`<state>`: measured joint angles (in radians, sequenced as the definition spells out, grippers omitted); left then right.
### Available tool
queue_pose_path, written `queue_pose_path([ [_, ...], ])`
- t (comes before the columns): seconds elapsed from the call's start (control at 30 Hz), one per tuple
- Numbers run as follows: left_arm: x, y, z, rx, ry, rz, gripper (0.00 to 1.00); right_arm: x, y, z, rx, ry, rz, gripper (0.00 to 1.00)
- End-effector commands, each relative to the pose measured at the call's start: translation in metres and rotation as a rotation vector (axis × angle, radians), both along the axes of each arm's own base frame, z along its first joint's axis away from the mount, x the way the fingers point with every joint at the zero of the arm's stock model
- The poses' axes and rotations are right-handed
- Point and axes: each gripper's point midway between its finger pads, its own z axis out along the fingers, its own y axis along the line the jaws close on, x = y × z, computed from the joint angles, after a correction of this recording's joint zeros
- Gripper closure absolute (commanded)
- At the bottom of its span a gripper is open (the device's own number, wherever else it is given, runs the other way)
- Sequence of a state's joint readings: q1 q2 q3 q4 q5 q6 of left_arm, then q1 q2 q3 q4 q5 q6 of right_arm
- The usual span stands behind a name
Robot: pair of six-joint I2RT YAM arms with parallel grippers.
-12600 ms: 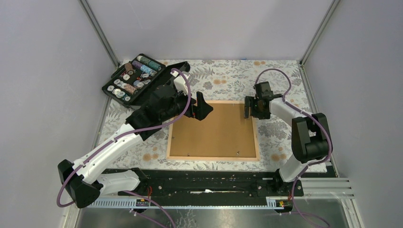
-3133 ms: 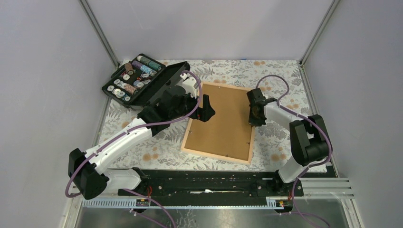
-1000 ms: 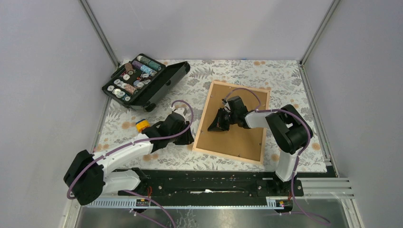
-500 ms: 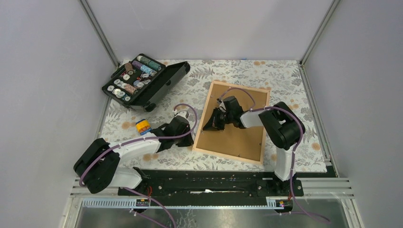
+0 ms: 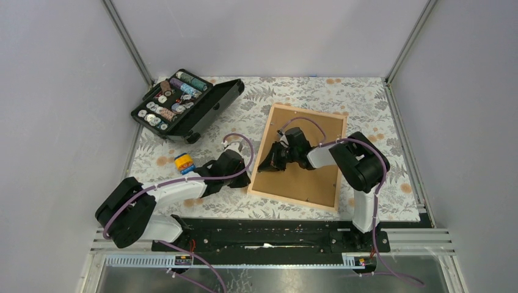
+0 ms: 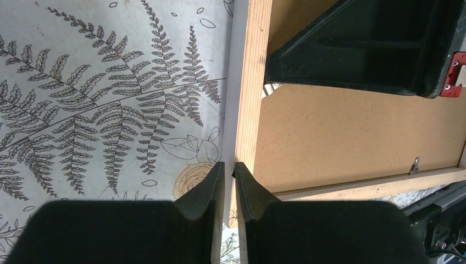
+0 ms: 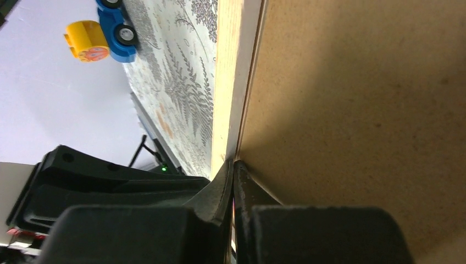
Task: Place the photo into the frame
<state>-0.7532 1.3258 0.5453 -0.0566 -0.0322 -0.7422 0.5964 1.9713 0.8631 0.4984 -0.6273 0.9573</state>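
Observation:
The frame [image 5: 292, 201] lies face down and askew on the flowered cloth, its brown backing board [image 5: 311, 180] up. The photo is out of view. My left gripper [image 5: 244, 178] is low at the frame's near left corner. In the left wrist view its fingertips [image 6: 229, 170] stand a narrow gap apart, straddling the outer edge of the pale wood rim [image 6: 255, 82]; whether they pinch it is unclear. My right gripper [image 5: 266, 166] reaches across the board to the left rim. In the right wrist view it [image 7: 232, 165] is shut, tips pressed into the seam between rim [image 7: 228, 66] and board [image 7: 357, 99].
An open black case [image 5: 183, 104] of small round things sits at the back left. A yellow and blue toy car [image 5: 183, 163] stands on the cloth just behind my left arm. The enclosure's walls close in three sides.
The right gripper slid left across the board to the frame's left rim. The left gripper drew in beside the frame's near left corner and its jaws narrowed. Earlier the frame was turned from landscape to askew.

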Motion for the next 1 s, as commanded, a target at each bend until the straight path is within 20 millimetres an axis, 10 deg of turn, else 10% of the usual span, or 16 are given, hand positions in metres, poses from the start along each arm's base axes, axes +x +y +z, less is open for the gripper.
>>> queue_pose_path([
  [0.0,-0.002,0.01,-0.007,0.049,0.002,0.009,0.84,0.009,0.002,0.009,-0.119,-0.104,0.056,0.95],
  [0.27,0.001,0.013,0.023,0.028,-0.06,0.017,0.81,0.017,-0.049,0.04,-0.446,-0.268,0.112,0.6],
  [0.53,-0.003,-0.005,0.023,-0.06,-0.027,-0.015,0.8,-0.03,-0.029,0.016,-0.32,-0.148,0.119,0.88],
  [0.97,-0.007,-0.003,0.005,-0.05,-0.002,-0.006,0.81,-0.014,-0.019,-0.02,-0.386,-0.208,-0.053,1.0],
])
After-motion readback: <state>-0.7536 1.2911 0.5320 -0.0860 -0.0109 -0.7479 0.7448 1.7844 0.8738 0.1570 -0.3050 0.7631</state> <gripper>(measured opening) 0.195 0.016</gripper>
